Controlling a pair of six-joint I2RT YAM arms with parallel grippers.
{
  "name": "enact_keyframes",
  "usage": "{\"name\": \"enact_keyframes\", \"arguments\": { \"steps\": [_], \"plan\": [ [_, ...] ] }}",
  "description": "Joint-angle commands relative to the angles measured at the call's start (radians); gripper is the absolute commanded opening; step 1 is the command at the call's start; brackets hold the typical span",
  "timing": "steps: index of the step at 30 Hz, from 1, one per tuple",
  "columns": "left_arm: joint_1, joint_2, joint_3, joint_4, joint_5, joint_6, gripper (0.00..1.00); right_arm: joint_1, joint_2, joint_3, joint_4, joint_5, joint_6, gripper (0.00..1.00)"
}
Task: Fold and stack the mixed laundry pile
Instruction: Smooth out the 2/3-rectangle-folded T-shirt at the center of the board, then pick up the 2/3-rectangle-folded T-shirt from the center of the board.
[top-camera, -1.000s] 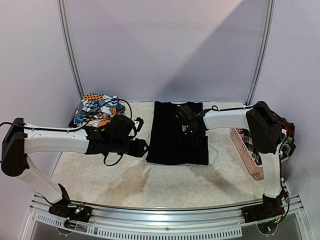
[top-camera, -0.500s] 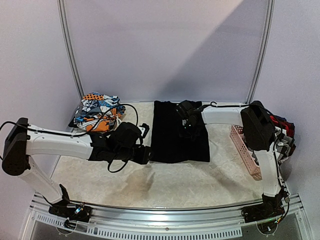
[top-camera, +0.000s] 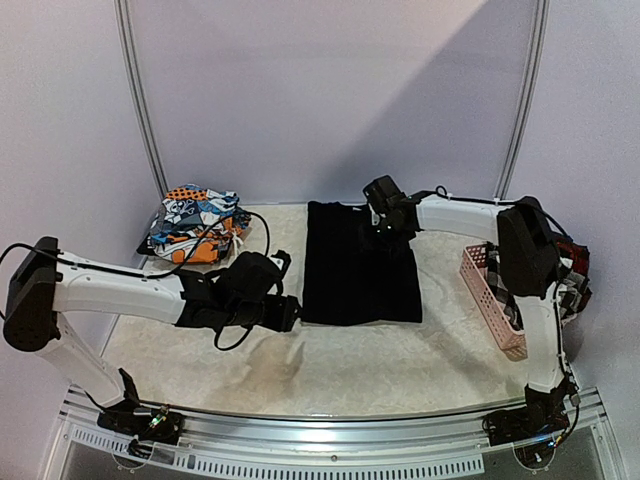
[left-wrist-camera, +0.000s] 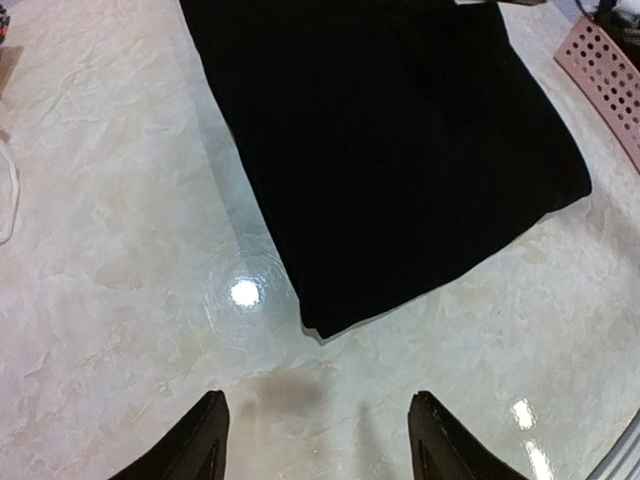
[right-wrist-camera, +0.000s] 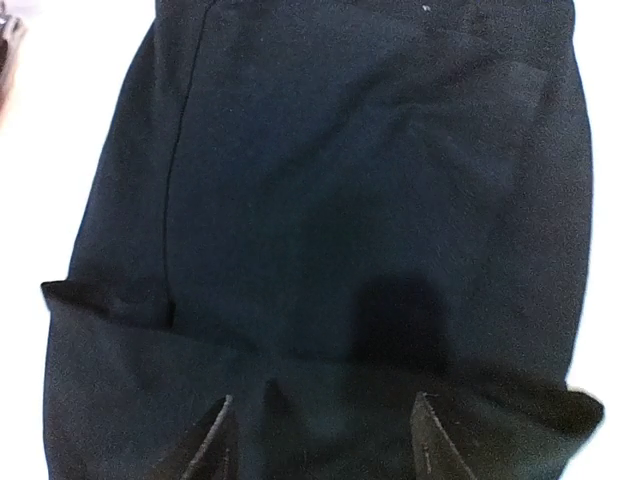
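Observation:
A large plain black garment (top-camera: 360, 268) lies folded into a flat rectangle in the middle of the table. My left gripper (top-camera: 288, 312) sits low at its near-left corner. In the left wrist view that gripper (left-wrist-camera: 315, 440) is open, with bare table between its fingers and the garment's corner (left-wrist-camera: 326, 322) just ahead. My right gripper (top-camera: 384, 222) hovers over the garment's far end. Seen from the right wrist, it (right-wrist-camera: 325, 440) is open above the black cloth (right-wrist-camera: 350, 200) and grips nothing. Orange-blue-white printed pieces (top-camera: 196, 224) are heaped at the back left.
A pink perforated basket (top-camera: 489, 298) stands at the right, also seen in the left wrist view (left-wrist-camera: 606, 68). More dark and red cloth (top-camera: 572, 262) is bunched behind the right arm's column. A black cable (top-camera: 255, 215) loops near the printed heap.
My right gripper has pulled back from the garment's middle to its far end and opened. My left gripper has slid toward the near-left corner and opened wider.

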Motion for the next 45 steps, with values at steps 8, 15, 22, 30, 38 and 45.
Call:
{"name": "enact_keyframes", "arguments": {
  "steps": [8, 15, 22, 30, 38, 45],
  "plan": [
    [0.042, 0.03, -0.033, 0.114, 0.033, -0.008, 0.63, -0.005, -0.352, -0.398, 0.134, -0.06, 0.029, 0.6],
    [0.085, 0.128, -0.004, 0.203, 0.141, -0.016, 0.57, -0.074, -0.376, -0.482, 0.16, -0.13, 0.035, 0.42],
    [0.096, 0.185, 0.005, 0.225, 0.142, -0.024, 0.54, -0.13, -0.259, -0.398, 0.136, -0.148, 0.012, 0.27],
    [0.099, 0.214, 0.003, 0.246, 0.152, -0.026, 0.53, -0.169, -0.122, -0.302, 0.112, -0.187, -0.006, 0.22],
    [0.108, 0.238, -0.003, 0.271, 0.14, -0.037, 0.54, -0.191, -0.049, -0.238, 0.093, -0.245, -0.023, 0.21],
    [0.129, 0.258, -0.019, 0.329, 0.163, -0.055, 0.53, -0.188, -0.169, -0.294, 0.102, -0.304, -0.009, 0.27]
  ]
}}
